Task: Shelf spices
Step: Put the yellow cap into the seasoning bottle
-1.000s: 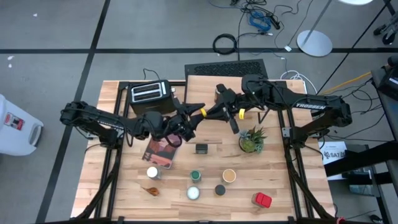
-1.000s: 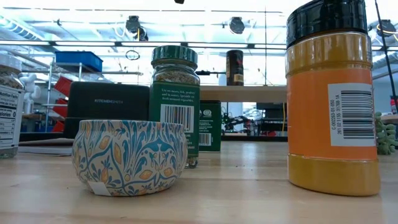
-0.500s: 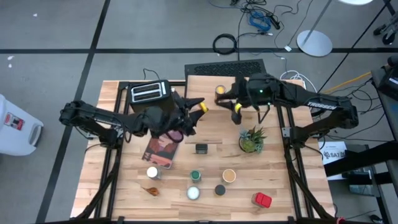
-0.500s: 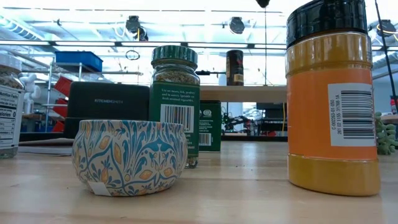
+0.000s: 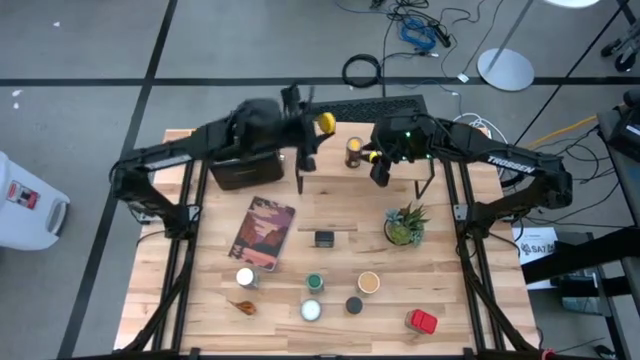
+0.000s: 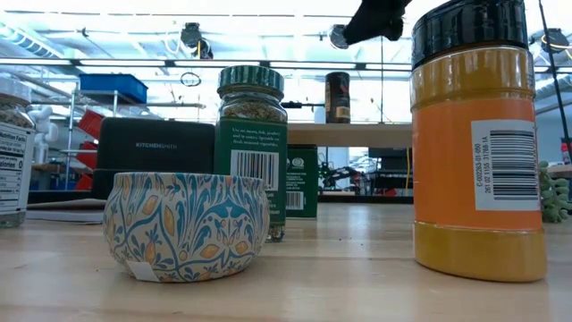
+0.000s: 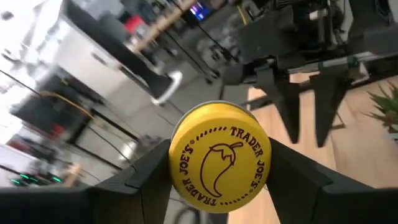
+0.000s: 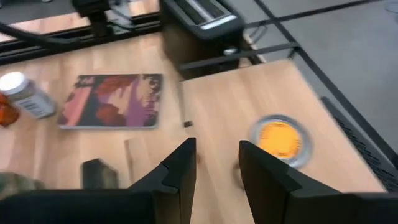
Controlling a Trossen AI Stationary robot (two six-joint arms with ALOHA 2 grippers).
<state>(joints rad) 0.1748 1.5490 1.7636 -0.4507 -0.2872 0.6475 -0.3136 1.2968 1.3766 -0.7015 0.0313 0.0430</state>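
1. Right now the left claw (image 7: 217,163) holds a spice jar with a yellow lid (image 5: 325,122), one dark finger on each side. The lid has a pepper drawn on it.
2. This jar is up in the air, over the back part of the shelf (image 5: 330,165).
3. The shelf is a light wood top on thin black legs, standing at the back of the tabletop (image 5: 450,300).
4. One spice jar with an orange top (image 5: 353,152) stands on the shelf. In the low view it shows as a small dark jar on the wood top.
5. The right claw (image 8: 214,163) hangs just beside that jar, not touching it. Its two fingers stand a little apart, with nothing between them.
6. More spices wait at the front of the tabletop: a white-lidded jar (image 5: 245,277), a green-lidded jar (image 5: 315,283), a tan-lidded jar (image 5: 368,283), a black-lidded jar (image 5: 353,305) and a red tin (image 5: 421,321), with a small patterned bowl among them.
7. A small dark box (image 5: 323,238) sits near the shelf's front edge.
8. The book (image 5: 262,232) lies flat in front of the black toaster (image 5: 245,170).
9. The green plant (image 5: 403,224) stands on the right side, near the shelf.
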